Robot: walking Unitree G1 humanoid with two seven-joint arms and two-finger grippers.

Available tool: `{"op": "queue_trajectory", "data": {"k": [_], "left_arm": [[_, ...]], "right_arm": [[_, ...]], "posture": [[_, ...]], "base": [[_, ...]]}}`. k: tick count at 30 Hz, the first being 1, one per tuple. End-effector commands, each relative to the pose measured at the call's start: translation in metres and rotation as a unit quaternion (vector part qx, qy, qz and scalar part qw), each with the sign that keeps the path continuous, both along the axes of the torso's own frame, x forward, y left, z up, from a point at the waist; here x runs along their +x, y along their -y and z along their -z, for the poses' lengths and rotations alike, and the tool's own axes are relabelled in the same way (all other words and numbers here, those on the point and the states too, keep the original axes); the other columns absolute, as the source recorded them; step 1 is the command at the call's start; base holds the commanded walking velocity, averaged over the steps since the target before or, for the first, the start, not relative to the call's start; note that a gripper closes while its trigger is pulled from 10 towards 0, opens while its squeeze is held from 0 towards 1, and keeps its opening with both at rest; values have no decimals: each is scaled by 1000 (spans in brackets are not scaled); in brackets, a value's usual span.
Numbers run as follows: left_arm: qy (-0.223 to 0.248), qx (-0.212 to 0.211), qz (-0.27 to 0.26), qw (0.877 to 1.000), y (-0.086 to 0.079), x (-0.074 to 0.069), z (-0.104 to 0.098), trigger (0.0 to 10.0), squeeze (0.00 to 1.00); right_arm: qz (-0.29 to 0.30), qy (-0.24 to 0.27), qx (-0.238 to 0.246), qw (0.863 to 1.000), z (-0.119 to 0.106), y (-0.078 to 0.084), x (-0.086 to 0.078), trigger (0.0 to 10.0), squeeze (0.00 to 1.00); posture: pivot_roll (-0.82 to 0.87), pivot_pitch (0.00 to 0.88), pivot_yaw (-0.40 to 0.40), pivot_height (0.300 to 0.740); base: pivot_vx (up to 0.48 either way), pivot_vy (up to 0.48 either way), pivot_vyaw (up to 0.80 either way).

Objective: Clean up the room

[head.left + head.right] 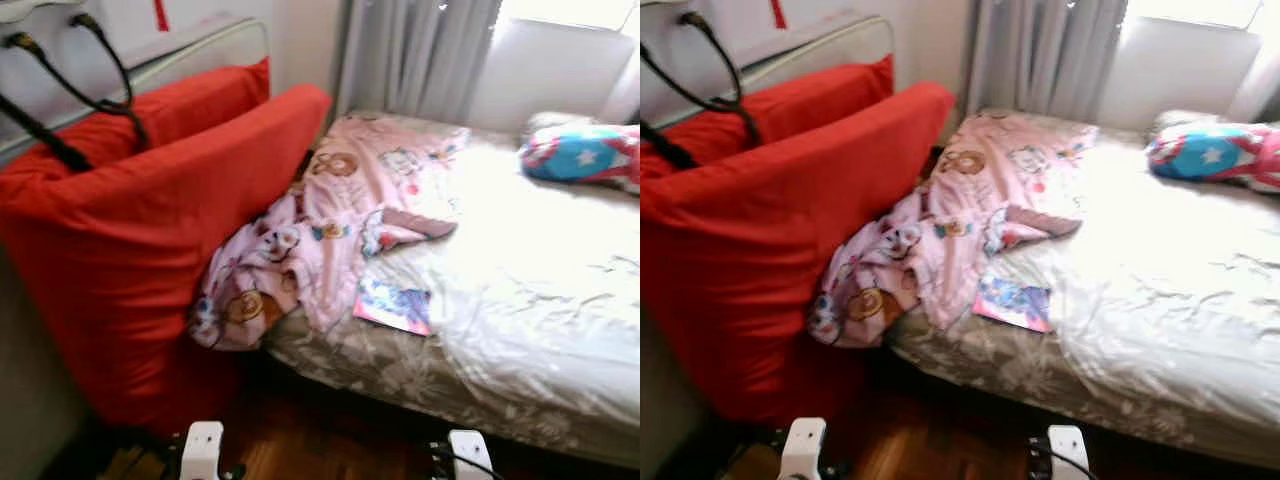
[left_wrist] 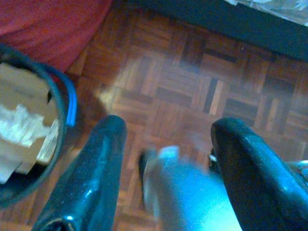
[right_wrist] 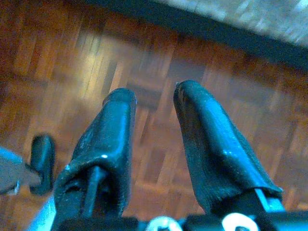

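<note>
1. A bed [image 1: 540,300] with a pale rumpled sheet fills the right and middle of the scene, its patterned mattress edge facing near.
2. A pink cartoon-print blanket [image 1: 330,220] lies bunched on the bed's left part, spilling over the near-left corner toward the floor.
3. A small colourful booklet [image 1: 393,305] lies on the sheet just right of the blanket's lower fold, near the bed's near edge.
4. A blue, red and white star-print pillow [image 1: 580,152] sits at the far right of the bed.
5. 2 large red cushions [image 1: 150,230] lean upright at the left, against the bed's left side; black cables [image 1: 95,75] hang above them.
6. Grey curtains [image 1: 415,55] hang at the far side.
7. The left gripper [image 2: 166,144] hangs over the parquet floor [image 2: 183,82], its fingers spread apart and empty, with a dark round bin [image 2: 43,139] holding paper scraps beside it.
8. The right gripper [image 3: 154,103] also hangs above the parquet, fingers parted, holding nothing, well below and near of the blanket and booklet.
</note>
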State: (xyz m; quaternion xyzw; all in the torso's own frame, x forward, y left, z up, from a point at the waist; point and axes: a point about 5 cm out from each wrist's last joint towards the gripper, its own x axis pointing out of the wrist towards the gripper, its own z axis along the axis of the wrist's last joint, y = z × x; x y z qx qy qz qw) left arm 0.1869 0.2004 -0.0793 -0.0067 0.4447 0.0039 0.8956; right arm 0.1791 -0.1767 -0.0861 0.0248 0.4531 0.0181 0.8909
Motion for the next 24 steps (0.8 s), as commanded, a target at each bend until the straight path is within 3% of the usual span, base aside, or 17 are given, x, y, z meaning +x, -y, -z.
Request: {"op": "queue_trajectory", "data": {"k": [1, 10, 22, 24], "left_arm": [[37, 24, -48, 998, 9, 38, -18, 10000, 0], [37, 27, -46, 998, 8, 38, -18, 10000, 0], [26, 36, -27, 999, 2, 33, -16, 10000, 0], [25, 37, -25, 999, 1, 32, -16, 10000, 0]], "right_arm": [[63, 12, -29, 998, -16, 12, 33, 10000, 0], [62, 13, -29, 998, -16, 10, 33, 10000, 0], [59, 30, -18, 998, -15, 4, 30, 10000, 0], [52, 30, -18, 998, -15, 3, 30, 10000, 0]], "posture": [[46, 0, -104, 740], [46, 0, -94, 740], [14, 0, -44, 740], [13, 0, -42, 740]], "base": [[281, 0, -781], [280, 0, -771], [280, 0, 0], [266, 0, 800]]}}
